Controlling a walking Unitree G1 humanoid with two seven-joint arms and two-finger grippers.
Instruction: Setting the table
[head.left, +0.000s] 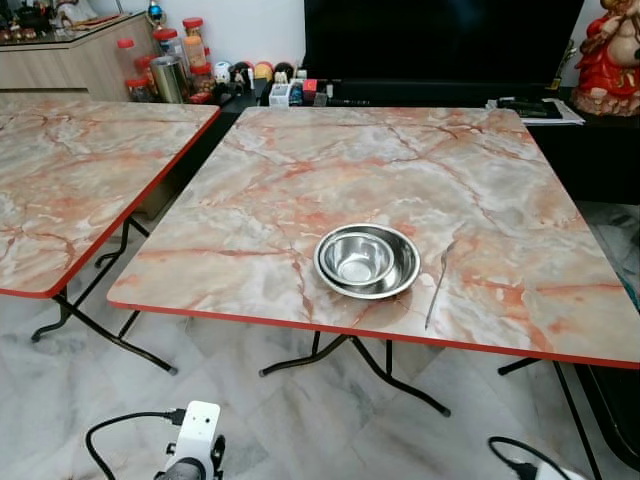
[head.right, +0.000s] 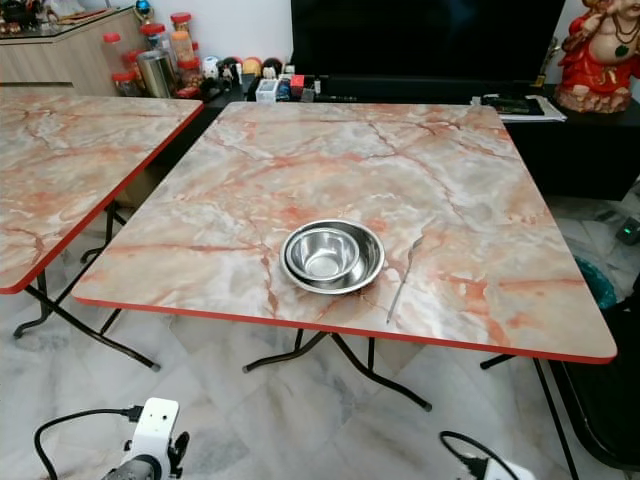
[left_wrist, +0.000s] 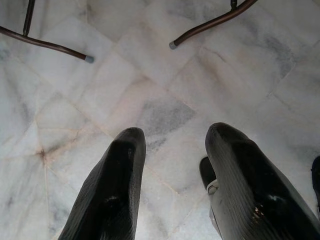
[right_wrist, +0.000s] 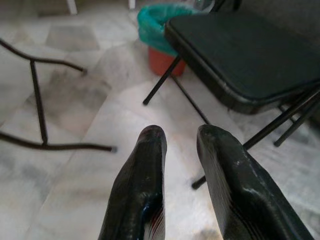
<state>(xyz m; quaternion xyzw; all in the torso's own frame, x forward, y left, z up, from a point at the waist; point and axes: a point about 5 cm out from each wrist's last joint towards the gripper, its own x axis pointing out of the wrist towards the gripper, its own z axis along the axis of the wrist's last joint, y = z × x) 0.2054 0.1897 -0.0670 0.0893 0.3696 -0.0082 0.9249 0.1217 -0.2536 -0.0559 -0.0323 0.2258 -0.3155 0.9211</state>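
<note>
Nearest you, both arms hung low over the pale marble floor: the left gripper had its two black fingers spread with nothing between them, and the right gripper held its fingers a little apart, also empty, near a black folding chair. Farther out, on the near part of the orange-edged marble-pattern folding table, sat the shiny round steel bowls, one nested in the other, with a slim metal utensil lying just beside them. You would likely find the bowls light, rigid and slippery, so pinch the rim. The flat utensil looked harder to lift.
</note>
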